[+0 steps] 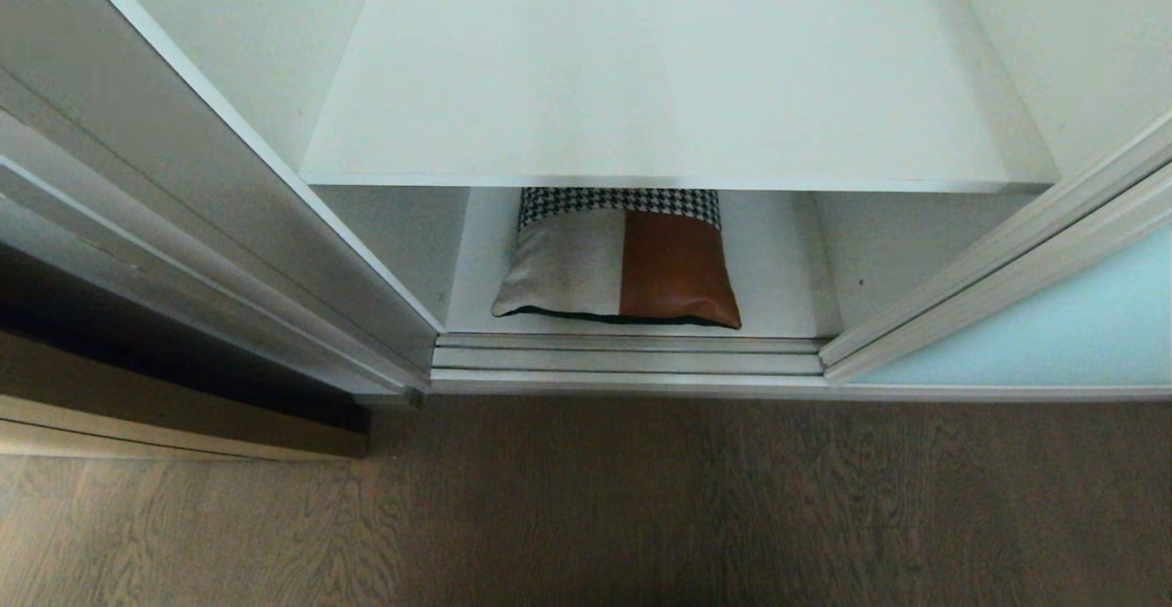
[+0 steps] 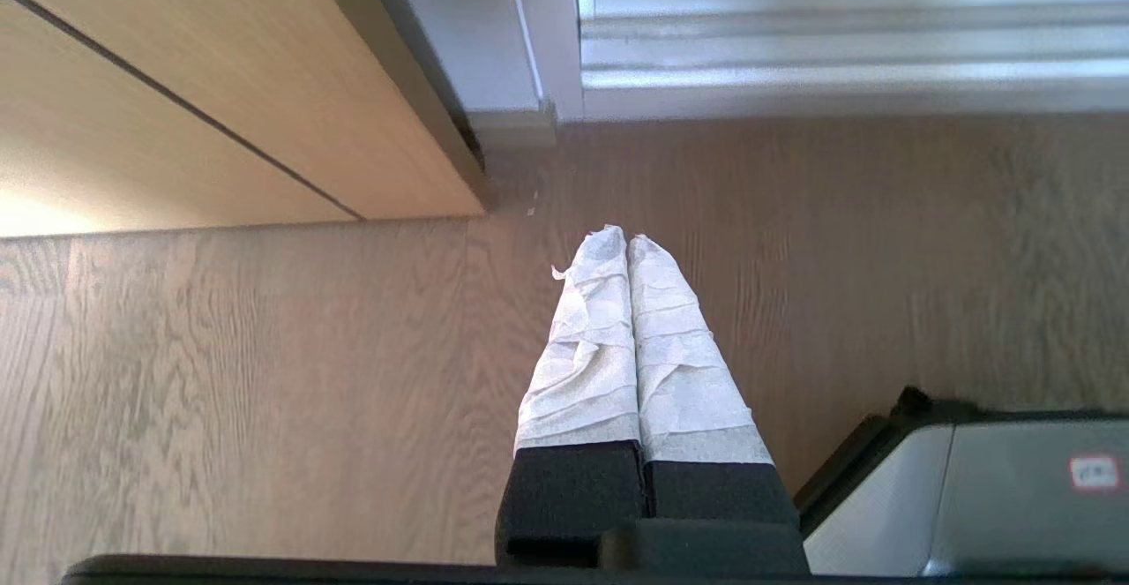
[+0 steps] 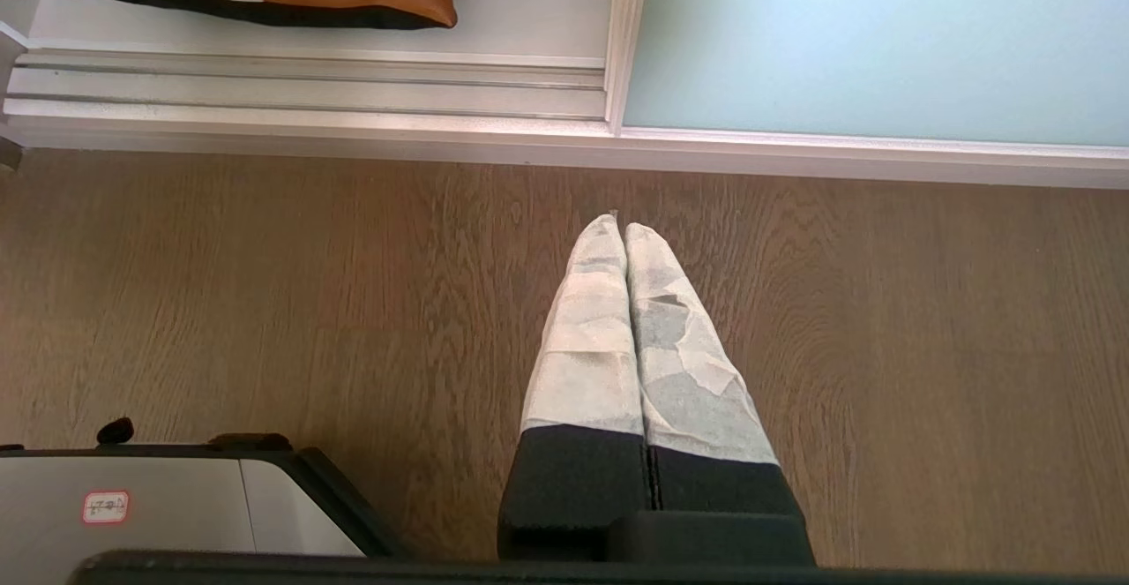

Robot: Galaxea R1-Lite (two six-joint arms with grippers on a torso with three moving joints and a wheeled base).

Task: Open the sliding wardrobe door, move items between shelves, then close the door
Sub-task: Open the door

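Cushion [image 1: 618, 259] lies on the bottom shelf [image 1: 787, 314], wardrobe door [image 1: 1035, 332] slid open. Both sets of fingers, left [image 2: 626, 245] and right [image 3: 617, 230], are pressed shut, empty, above the floor [image 1: 586, 497]. Spread them wide before reaching under the upper shelf [image 1: 678, 85].

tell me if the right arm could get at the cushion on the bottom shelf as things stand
Probably yes. The sliding door stands aside, so the cushion lies exposed below the upper shelf. The right gripper hangs shut over the floor, nothing between, though it must open first.

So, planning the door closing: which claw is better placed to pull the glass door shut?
Probably the right claw: its view shows the aqua glass sliding door just ahead, while the left claw faces the tan wooden panel. Both are shut over the floor.
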